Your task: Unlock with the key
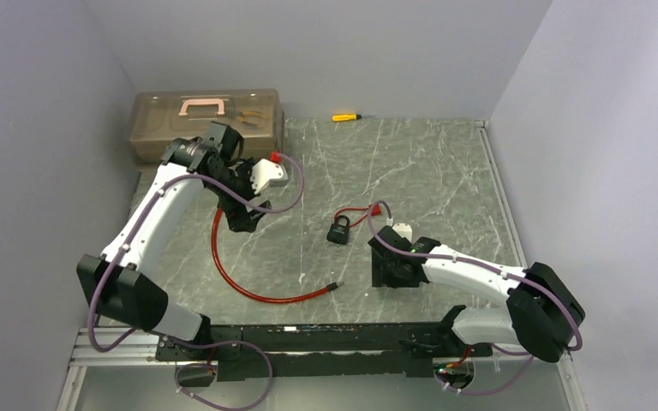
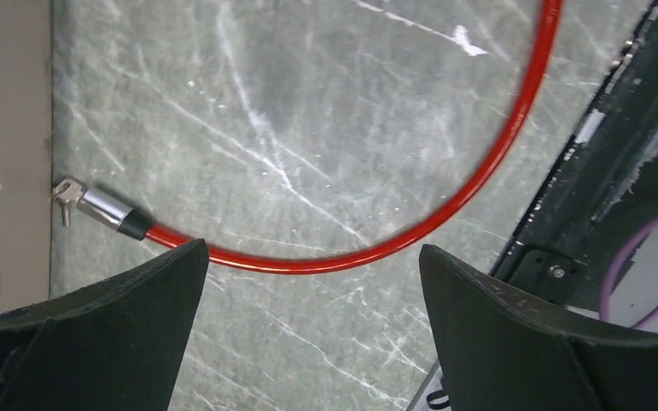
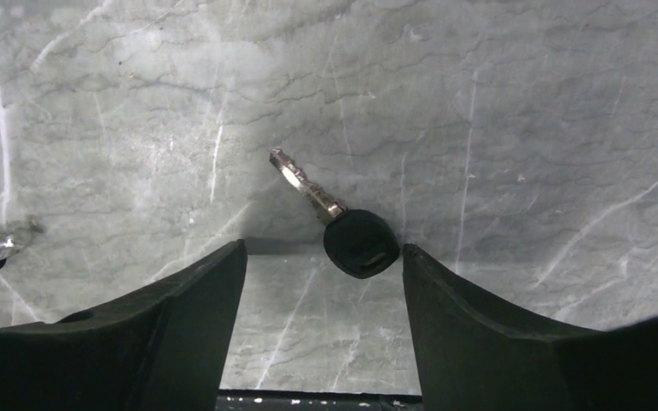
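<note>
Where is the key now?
Right wrist view: the key lies on the table between the fingers of the open right pincer, right of the padlock.

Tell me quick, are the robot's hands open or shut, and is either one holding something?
Left gripper: open, holding nothing, near the red cable.
Right gripper: open, jaws either side of the key, not gripping it.

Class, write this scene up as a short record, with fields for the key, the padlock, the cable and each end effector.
key: lying flat on the table, not in the lock
padlock: on the table, touched by neither arm
red cable: curved across the table, metal tip free
left end effector: open, holding nothing
right end effector: open, fingers either side of the key
</note>
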Robot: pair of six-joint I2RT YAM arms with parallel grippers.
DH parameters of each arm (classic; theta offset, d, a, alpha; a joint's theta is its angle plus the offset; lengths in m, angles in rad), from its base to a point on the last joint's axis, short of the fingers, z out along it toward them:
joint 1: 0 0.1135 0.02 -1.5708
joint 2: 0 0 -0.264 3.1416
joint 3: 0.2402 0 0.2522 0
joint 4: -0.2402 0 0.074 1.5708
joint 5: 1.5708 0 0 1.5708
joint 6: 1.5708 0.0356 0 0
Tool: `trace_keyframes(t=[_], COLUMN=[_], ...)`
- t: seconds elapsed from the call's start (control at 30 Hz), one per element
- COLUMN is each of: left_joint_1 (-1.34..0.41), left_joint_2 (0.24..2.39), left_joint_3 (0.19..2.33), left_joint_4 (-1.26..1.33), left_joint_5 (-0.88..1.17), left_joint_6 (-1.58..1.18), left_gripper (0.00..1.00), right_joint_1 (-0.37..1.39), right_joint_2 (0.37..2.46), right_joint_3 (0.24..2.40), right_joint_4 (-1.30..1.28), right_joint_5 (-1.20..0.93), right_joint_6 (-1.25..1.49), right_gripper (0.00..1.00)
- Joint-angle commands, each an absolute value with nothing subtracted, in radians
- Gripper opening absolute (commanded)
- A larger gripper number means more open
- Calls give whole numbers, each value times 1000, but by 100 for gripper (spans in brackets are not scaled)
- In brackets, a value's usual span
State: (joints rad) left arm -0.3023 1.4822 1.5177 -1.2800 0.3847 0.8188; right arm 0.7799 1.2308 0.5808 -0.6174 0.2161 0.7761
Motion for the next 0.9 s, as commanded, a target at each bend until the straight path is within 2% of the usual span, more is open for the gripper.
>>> trace_keyframes(t=[0.0,0.33,0.43,0.57,0.7,0.87], left_joint_1=[-354,-365,-366,-368,-371,-378], left_joint_2=[1395,1367,1355,1353,1349,1335], left_joint_3=[1486,1491,1488,1491,1490,1482], left_joint_4=[-1330,-1298,-1290,-1295,-1293,-1282], left_joint_5=[444,499,511,528,542,544], left_joint_6=[837,787,790,789,783,780], left_gripper=[99,98,97,96,96,96], right_joint_1=[787,848,864,868,868,869], right_joint_2=[1249,1318,1332,1349,1373,1389], right_joint_3=[600,611,613,624,641,645], right_joint_4=[-608,-565,-560,-562,-571,-559], right_joint_5=[259,241,244,260,278,276], right_joint_6=[799,791,794,786,774,766], right_gripper=[66,39,34,35,46,45])
